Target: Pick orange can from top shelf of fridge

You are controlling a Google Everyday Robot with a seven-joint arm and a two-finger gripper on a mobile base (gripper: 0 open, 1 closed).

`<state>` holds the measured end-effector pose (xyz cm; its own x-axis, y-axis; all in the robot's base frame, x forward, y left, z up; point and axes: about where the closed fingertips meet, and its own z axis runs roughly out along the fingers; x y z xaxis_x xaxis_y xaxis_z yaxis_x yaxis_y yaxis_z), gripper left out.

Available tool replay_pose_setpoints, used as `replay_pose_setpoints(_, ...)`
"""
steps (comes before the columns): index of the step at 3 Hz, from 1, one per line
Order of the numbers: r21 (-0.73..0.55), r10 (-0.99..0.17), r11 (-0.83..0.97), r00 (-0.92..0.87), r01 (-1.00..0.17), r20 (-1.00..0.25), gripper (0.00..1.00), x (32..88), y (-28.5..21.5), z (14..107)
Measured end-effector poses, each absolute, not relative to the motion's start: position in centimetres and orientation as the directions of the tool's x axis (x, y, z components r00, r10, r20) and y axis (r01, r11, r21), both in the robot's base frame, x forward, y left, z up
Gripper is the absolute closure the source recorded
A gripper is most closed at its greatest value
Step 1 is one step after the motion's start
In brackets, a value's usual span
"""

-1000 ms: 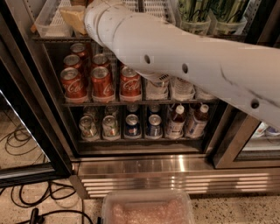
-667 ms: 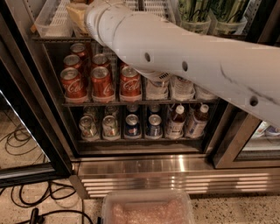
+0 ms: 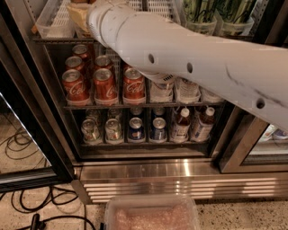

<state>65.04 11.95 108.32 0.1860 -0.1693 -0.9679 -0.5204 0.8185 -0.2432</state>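
Reaching in over the top shelf [image 3: 48, 21] of the fridge [image 3: 148, 173], the gripper [image 3: 77, 14] is largely hidden by the arm [image 3: 189, 58], so its grip cannot be told. Just above it, touching or not unclear, an orange sliver at the edge looks like the orange can [image 3: 83, 1].

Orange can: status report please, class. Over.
End effector out of sight behind arm, up at top shelf. Orange can partly visible beside the wrist. Grasp unconfirmed; arm blocks the view.

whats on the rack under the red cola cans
Two silver cans, two blue cans, two white-capped bottles; rows behind them are mostly hidden. The gripper is up at the top shelf, behind the arm.
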Motion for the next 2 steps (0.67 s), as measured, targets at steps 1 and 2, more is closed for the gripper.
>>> replay_pose_setpoints(1,-0.243,-0.169,0.819,0.186,-0.520,-0.968,1.00,65.0,12.0,108.3)
replay_pose_setpoints(2,-0.234,-0.148,0.818,0.201,-0.526,-0.968,1.00,64.3,12.0,109.5)
